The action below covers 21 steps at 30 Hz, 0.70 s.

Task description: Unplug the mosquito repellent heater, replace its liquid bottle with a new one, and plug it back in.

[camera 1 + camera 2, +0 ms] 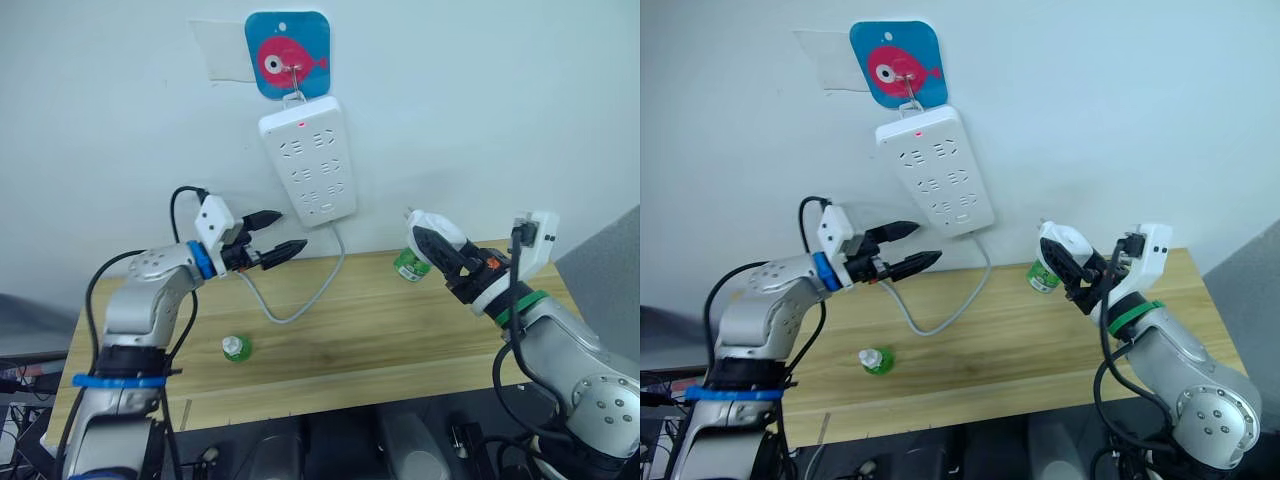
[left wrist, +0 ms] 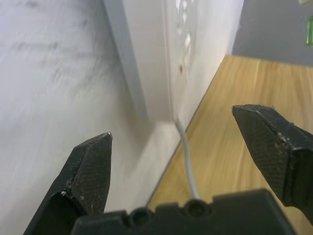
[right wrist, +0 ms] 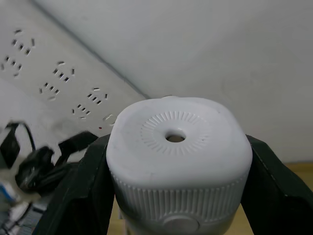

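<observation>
Right wrist view: right gripper (image 3: 176, 196) clamped on small white rounded plastic mosquito repellent heater (image 3: 178, 152), aloft over the wooden bench's (image 1: 400, 340) 3 o'clock edge. Left gripper (image 1: 278, 235) apart, near the long white power strip (image 1: 308, 160).

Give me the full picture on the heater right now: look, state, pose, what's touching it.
The mosquito repellent heater is a small white rounded plastic unit with a ribbed skirt and a round top vent of radial grooves around a central hole. It is unplugged, clamped in the right gripper between its two black fingers, held in the air above the right end of the wooden table. A green-labelled bottle hangs from its underside. Its plug prongs jut out toward the hanging power strip, which it does not touch.
</observation>
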Each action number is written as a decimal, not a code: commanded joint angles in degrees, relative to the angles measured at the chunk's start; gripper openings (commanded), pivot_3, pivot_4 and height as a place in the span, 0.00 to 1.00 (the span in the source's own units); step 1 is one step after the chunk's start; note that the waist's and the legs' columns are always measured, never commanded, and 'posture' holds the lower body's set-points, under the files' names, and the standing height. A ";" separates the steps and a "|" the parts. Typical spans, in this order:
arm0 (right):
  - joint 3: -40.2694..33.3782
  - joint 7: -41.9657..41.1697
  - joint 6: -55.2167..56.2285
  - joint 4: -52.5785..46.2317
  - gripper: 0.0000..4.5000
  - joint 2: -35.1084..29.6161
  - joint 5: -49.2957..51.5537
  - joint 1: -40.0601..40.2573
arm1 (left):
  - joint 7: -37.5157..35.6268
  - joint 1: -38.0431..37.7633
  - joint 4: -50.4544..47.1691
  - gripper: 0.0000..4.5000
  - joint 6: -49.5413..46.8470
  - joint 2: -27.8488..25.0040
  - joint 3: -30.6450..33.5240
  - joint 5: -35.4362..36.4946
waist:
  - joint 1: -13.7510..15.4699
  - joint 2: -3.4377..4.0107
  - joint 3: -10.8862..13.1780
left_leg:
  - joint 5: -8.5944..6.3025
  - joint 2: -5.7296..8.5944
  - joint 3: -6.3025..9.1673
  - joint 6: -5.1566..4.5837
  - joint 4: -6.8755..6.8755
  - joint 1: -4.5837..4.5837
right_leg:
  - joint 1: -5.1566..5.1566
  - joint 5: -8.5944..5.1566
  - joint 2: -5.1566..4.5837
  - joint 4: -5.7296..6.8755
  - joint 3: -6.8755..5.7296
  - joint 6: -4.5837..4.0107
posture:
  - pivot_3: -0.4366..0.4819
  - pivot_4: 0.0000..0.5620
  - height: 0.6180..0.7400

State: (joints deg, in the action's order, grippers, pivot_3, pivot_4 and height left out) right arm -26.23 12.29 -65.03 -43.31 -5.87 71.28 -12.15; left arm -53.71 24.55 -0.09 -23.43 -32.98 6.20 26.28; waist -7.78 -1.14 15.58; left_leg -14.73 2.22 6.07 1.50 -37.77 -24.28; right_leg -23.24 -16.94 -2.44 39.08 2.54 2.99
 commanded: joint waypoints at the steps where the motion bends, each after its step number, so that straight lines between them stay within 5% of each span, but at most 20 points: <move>1: -0.37 9.97 8.52 2.15 0.66 1.44 14.96 4.03 | 1.71 -7.07 -14.25 1.00 1.74 -1.42 2.93 1.33 | 0.02 0.00 0.00 | 0.00 0.00 0.00 0.00 -0.01 -0.01 | 0.00 0.00 -0.02 -0.01 0.01 0.00 | 0.32 0.48 1.00; 4: 2.22 17.97 16.82 5.39 0.66 3.30 25.68 7.79 | 2.82 -14.08 -29.17 1.00 2.74 0.16 0.87 3.80 | 0.16 0.01 0.01 | -0.01 0.03 -0.04 -0.01 0.09 -0.03 | -0.01 0.00 -0.15 -0.10 0.01 0.00 | 0.34 0.48 1.00; 7: 5.34 19.25 20.81 6.17 0.66 1.61 29.25 9.13 | 5.17 -14.95 -32.89 1.00 2.14 2.63 -3.09 3.56 | 1.28 0.09 0.03 | 0.00 0.08 -0.05 -0.01 0.01 -0.05 | -0.01 0.00 -0.19 -0.04 -0.01 0.00 | 0.34 0.48 1.00; 14: 13.04 19.39 30.42 5.52 0.66 3.85 29.40 9.77 | 8.63 -13.25 -26.51 1.00 9.84 10.43 -16.05 -6.65 | 1.65 0.15 -0.01 | 0.09 0.06 -0.10 -0.08 -0.02 0.12 | 0.11 0.10 0.13 0.04 -0.02 -0.03 | 0.33 0.49 1.00; 21: 18.97 19.72 35.34 2.75 0.66 3.60 26.58 10.61 | 11.01 -8.96 -17.53 1.00 16.67 15.16 -18.96 -12.19 | 1.50 0.15 0.00 | 0.09 0.00 -0.10 -0.09 -0.01 0.07 | 0.05 0.10 0.18 0.03 -0.02 -0.04 | 0.30 0.50 1.00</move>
State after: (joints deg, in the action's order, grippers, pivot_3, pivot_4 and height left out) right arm -8.28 32.54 -30.95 -36.98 -1.98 97.76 -1.83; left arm -43.14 15.13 -17.74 -9.14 -18.30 -12.12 15.02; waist -6.28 -0.99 15.57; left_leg -14.64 2.22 5.95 1.41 -37.78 -24.21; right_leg -23.19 -16.84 -2.25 39.11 2.52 2.95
